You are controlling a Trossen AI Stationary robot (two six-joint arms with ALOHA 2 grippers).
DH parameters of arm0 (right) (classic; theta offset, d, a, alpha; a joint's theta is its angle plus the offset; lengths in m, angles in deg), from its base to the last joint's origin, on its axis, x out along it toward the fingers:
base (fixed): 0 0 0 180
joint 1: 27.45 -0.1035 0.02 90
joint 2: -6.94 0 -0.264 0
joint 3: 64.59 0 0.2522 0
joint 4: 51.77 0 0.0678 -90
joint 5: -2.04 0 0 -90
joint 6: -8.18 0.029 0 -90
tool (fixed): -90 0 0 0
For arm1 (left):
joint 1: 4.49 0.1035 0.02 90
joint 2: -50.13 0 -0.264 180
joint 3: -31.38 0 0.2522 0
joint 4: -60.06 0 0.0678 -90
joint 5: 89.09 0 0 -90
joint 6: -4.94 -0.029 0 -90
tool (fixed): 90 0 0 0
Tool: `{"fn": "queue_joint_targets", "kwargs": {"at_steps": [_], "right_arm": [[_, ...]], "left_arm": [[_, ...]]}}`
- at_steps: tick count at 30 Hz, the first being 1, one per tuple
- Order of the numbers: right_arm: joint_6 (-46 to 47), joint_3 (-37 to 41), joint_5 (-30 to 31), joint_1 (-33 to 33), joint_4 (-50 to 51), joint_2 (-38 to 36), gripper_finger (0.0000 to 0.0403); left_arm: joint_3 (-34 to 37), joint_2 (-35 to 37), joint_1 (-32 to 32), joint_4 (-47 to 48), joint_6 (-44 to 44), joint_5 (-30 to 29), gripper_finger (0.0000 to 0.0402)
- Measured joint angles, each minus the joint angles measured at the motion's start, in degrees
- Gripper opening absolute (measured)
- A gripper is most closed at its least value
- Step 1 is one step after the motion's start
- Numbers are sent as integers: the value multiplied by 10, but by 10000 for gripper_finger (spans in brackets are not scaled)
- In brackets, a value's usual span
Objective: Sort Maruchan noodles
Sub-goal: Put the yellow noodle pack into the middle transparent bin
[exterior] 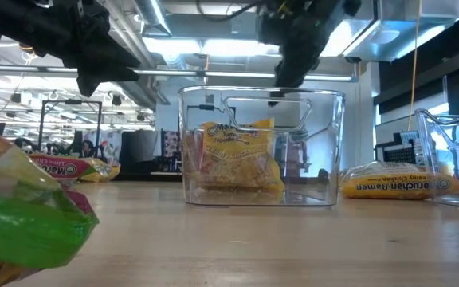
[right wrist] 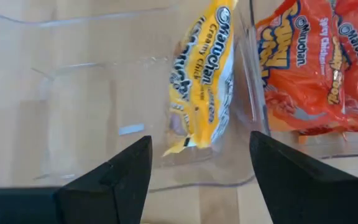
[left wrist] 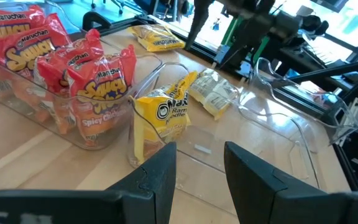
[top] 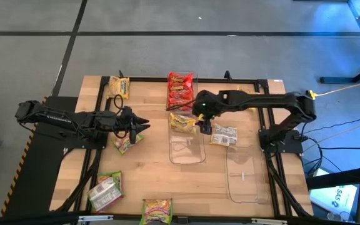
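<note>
**Observer:** How do those packets look to handle?

**Me:** Light, crinkly and slick, I'd judge. The noodle block inside should be stiff but brittle, so I'd pinch across a short edge or the sealed seam, gently. My right end effector hangs with its fingers spread and nothing between them, directly above the yellow packet, which leans on its edge against the wall of the middle bin. Just past it, the red packets sit piled in the far bin.

**Observer:** And your left side?

**Me:** The left end effector hovers with its fingers spread too, empty. A green-and-pink packet lies on the tabletop close beneath it. A pale packet with yellow edges lies just beside my right end effector, on the side away from the left arm, at the edge of the third bin. Further packets lie away from the left end effector: a pale green one and another at the near edge, plus a yellow one at the far corner.

**Observer:** Anything you can't make out?

**Me:** From table height a blurred packet fills the near corner and blocks that side. The clear bin walls glare, so their rims are hard to trace, and I can't count the red packets because they overlap. The near-edge packet is partly cut off from above.
</note>
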Motion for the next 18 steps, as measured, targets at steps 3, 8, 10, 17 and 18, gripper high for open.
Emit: {"fn": "queue_joint_targets", "kwargs": {"at_steps": [3, 8, 10, 17, 18], "right_arm": [[0, 23, -17, 0, 4, -37, 241], [16, 77, -19, 3, 2, -110, 241], [25, 110, -22, 12, 2, -144, 241], [59, 243, -54, 108, -17, -244, 241], [63, 258, -70, 126, -18, -253, 241]], "left_arm": [[0, 0, 0, 0, -12, 0, 128], [0, -5, 0, 1, -13, -11, 128], [0, -8, 0, 0, -13, -15, 128], [0, -36, 0, -1, -13, -38, 128], [0, -41, 0, -1, -12, -42, 128]]}}
